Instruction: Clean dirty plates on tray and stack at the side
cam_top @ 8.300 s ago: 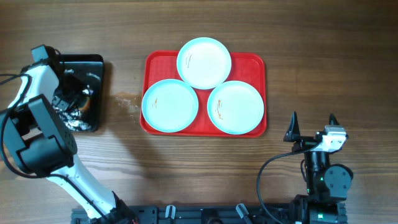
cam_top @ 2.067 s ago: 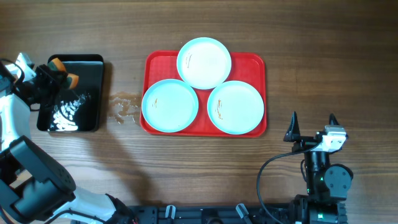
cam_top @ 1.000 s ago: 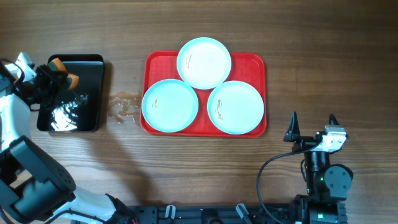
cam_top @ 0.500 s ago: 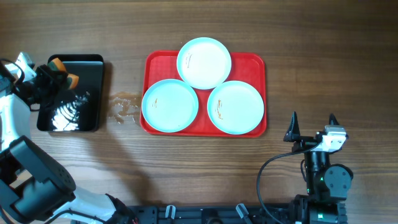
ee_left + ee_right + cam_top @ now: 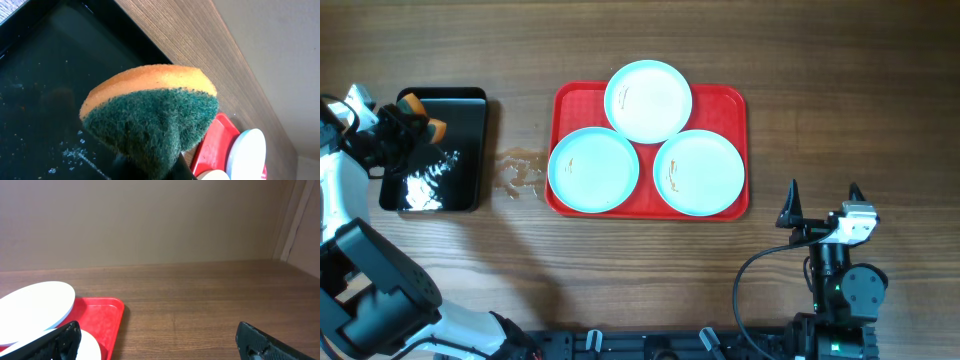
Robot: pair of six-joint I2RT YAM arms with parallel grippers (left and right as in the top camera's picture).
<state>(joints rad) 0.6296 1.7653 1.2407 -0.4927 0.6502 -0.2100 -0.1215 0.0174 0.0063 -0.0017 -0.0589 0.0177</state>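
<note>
A: Left gripper (image 5: 408, 120)?

B: Mine; clamped on the sponge (image 5: 150, 117), orange foam up, green scrub side down, squeezed into a wedge; it hangs over the black tray (image 5: 465, 180) at the table's 9 o'clock; wet streaks glint on the tray floor.

A: Right gripper (image 5: 822, 203)?

B: Also mine; parked near 5 o'clock, fingers spread wide, nothing between them; the wrist view shows the red tray and white plates at the left, bare wood to the right.

A: Task things?

B: Red tray (image 5: 565, 100) at table centre; three plates on it in a triangle; top plate (image 5: 648, 101) at the tray's 12 o'clock, overhanging the far rim; left plate (image 5: 593, 169) at 8 o'clock; right plate (image 5: 698, 172) at 4 o'clock; small orange-brown smears on all three; top plate's rim touches the two lower ones.

A: Anything else?

B: Wet patch (image 5: 518, 172) on the wood between black tray and red tray.
</note>
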